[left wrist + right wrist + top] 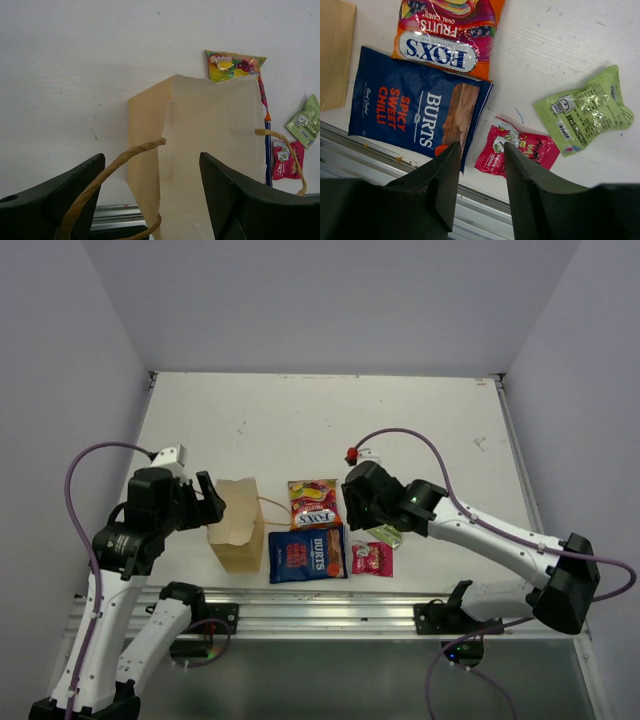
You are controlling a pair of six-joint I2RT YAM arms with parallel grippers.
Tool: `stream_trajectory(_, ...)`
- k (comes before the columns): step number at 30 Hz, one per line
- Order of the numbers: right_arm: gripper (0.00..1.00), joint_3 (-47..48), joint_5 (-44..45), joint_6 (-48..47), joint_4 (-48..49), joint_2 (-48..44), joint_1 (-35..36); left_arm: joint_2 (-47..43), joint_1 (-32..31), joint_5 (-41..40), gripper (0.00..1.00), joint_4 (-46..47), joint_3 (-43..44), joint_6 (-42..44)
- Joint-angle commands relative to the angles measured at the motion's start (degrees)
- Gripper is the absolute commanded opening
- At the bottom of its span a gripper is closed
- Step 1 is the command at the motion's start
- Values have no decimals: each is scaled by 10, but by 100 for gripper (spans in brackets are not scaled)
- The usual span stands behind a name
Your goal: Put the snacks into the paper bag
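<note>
At the near left of the white worktop (300, 420) the left arm crooks low, its left tool (212, 498) spread wide just beside the upright paper bag (238, 530). The right arm stretches in from the right, its right tool (481, 150) half parted and empty, above the snacks lying flat right of the bag — blue crisp bag (308, 553), candy bag (313, 502), pink packet (371, 559), green packet (385, 535). Pale walls close in on three sides.
</note>
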Motion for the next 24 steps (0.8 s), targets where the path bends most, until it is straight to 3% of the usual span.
stream_trajectory(1,46,-4,11,12,46,17,15,-6,0,11,79,3,-6,10)
stream_trajectory(4,47,-19,-13,15,72,41,15,-8,0,13,75,7,-17,8)
stream_trajectory(8,46,-54,-52,23,118,76,15,-15,0,16,61,12,-33,7)
stream_trajectory(12,46,-75,-72,21,144,100,15,-17,0,18,54,20,-45,10)
stream_trajectory(17,46,-86,-95,24,172,130,15,-18,0,12,32,21,-47,15)
stream_trajectory(24,47,-90,-111,26,200,159,16,-21,0,16,34,20,-42,23)
